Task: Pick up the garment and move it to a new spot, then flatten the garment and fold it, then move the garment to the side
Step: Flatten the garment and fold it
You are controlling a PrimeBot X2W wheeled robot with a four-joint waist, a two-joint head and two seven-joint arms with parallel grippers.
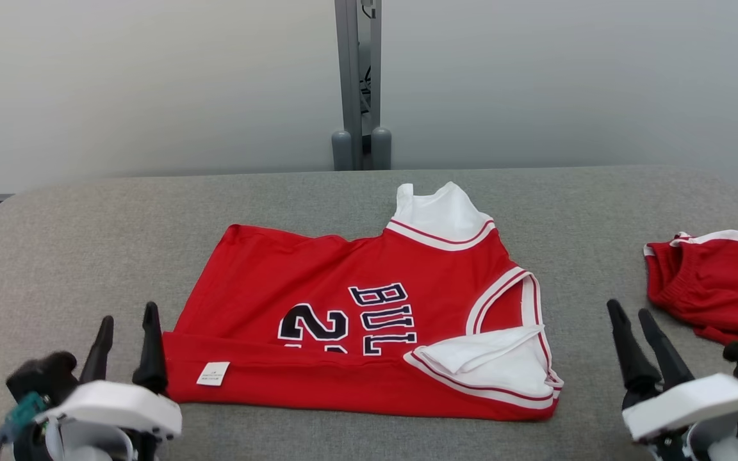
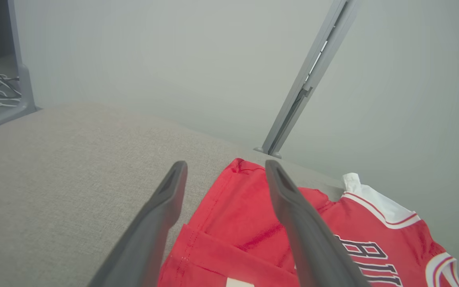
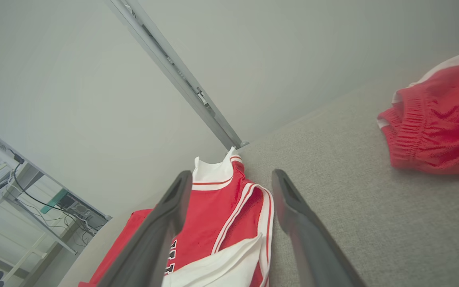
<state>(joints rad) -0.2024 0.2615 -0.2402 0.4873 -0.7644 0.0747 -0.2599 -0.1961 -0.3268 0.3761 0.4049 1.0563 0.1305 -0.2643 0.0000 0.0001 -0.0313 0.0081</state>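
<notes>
Cloth lying on cloth, with hard parts round the edges.
Jersey (image 1: 369,320): thin red knit, smooth, faint sheen, soft creases; white trim and inner face duller; lettering (image 1: 385,317) flat, printed-looking; small white tag (image 1: 213,373) at the hem, paper or cloth, cannot tell. Counter (image 1: 87,243): grey felt-like covering, matt, fine rough grain. Shorts (image 1: 721,282): red cloth, coarser and fuzzier, waistband (image 3: 407,127) gathered and ribbed. Left hand (image 1: 129,314) and right hand (image 1: 628,307): fingers dark, matt, plastic or rubber by look; shells (image 1: 119,403) behind them white smooth plastic, slight gloss. Post (image 1: 348,77): grey metal, satin. Wall panels (image 1: 151,83): pale, smooth, matt.

jersey (image 1: 260,282) on table (image 1: 87,256), shorts (image 1: 721,288) right (apart)
</notes>
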